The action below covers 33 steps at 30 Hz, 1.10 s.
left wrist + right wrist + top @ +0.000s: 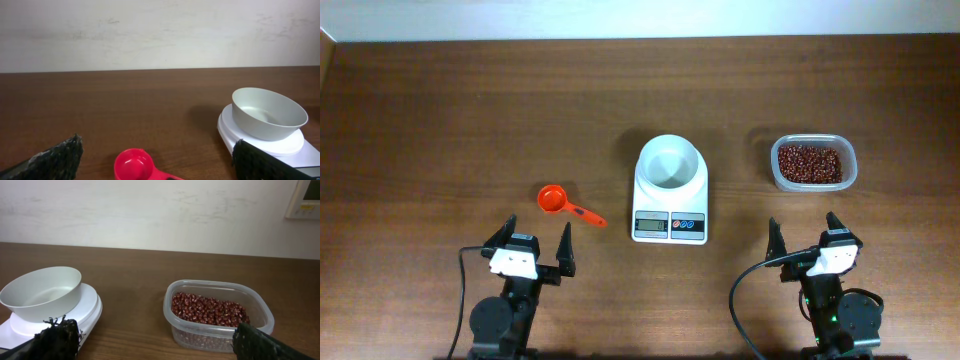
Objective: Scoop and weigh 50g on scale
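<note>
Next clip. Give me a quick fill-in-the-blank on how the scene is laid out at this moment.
1. The bowl on the scale is ____.
2. The tub of beans stands to the ____ of the scale.
3. The red scoop lies to the ____ of the scale.
4. The left gripper and the right gripper both have their jaws ____.
Missing words: empty; right; left; open.
</note>
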Each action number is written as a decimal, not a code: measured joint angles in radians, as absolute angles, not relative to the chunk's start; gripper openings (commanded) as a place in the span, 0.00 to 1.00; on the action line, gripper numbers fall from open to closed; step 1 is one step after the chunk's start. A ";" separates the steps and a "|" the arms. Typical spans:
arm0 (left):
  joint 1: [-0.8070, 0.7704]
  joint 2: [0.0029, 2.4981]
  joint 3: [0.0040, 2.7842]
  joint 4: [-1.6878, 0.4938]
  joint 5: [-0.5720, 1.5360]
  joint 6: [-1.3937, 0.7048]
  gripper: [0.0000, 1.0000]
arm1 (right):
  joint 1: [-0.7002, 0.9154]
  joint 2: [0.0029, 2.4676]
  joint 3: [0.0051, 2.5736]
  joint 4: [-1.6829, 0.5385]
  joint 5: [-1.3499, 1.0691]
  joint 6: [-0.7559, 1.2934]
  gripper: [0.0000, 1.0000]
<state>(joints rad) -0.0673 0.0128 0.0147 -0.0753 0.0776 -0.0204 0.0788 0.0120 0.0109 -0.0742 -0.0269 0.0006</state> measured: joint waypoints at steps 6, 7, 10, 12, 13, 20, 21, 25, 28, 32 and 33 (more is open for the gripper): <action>-0.067 0.013 0.015 -0.075 0.078 -0.020 0.99 | 0.112 0.012 0.011 -0.074 -0.030 0.001 0.99; -0.067 0.013 0.015 -0.075 0.078 -0.020 0.99 | 0.112 0.012 0.011 -0.074 -0.030 0.001 0.99; -0.067 0.013 0.015 -0.075 0.078 -0.020 0.99 | 0.112 0.012 0.011 -0.074 -0.030 0.001 0.99; -0.067 0.013 0.015 -0.075 0.078 -0.020 0.99 | 0.112 0.012 0.011 -0.074 -0.030 0.001 0.99; -0.067 0.013 0.015 -0.075 0.078 -0.020 0.99 | 0.112 0.012 0.011 -0.074 -0.030 0.001 0.99; -0.067 0.013 0.015 -0.075 0.078 -0.020 0.99 | 0.112 0.012 0.011 -0.074 -0.030 0.001 0.98; -0.067 0.013 0.015 -0.075 0.078 -0.020 0.99 | 0.112 0.012 0.011 -0.074 -0.030 0.001 0.99; -0.067 0.013 0.015 -0.075 0.078 -0.020 0.99 | 0.112 0.012 0.011 -0.074 -0.030 0.001 0.99; -0.067 0.013 0.015 -0.075 0.078 -0.020 0.99 | 0.112 0.012 0.011 -0.074 -0.030 0.001 0.99; -0.067 0.013 0.015 -0.075 0.078 -0.021 0.99 | 0.112 0.012 0.011 -0.074 -0.030 0.001 0.99; -0.067 0.013 0.015 -0.075 0.078 -0.020 0.99 | 0.113 0.012 0.011 -0.074 -0.030 0.000 0.99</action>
<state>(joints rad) -0.0673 0.0128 0.0147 -0.0753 0.0776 -0.0204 0.1127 0.0120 0.0109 -0.0742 -0.0296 0.0002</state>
